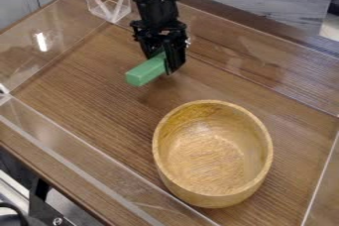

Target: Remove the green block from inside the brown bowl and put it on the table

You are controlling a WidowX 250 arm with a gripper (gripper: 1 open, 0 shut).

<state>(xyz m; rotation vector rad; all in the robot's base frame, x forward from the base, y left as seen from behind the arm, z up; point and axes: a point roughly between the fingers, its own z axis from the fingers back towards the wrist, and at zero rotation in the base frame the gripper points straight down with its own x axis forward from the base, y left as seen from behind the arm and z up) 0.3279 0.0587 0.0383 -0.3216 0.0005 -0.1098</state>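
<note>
The green block [147,70] was gripped in the closed pincer [165,61], low over the table [79,101], at eleven o'clock from the brown bowl [212,152].

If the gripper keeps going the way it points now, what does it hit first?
The gripper points steeply down, jaws shut on the green block. Straight on, the first thing looks like the bare table right under the block. The brown bowl sits off that line. Any gap to the table is unclear.
</note>
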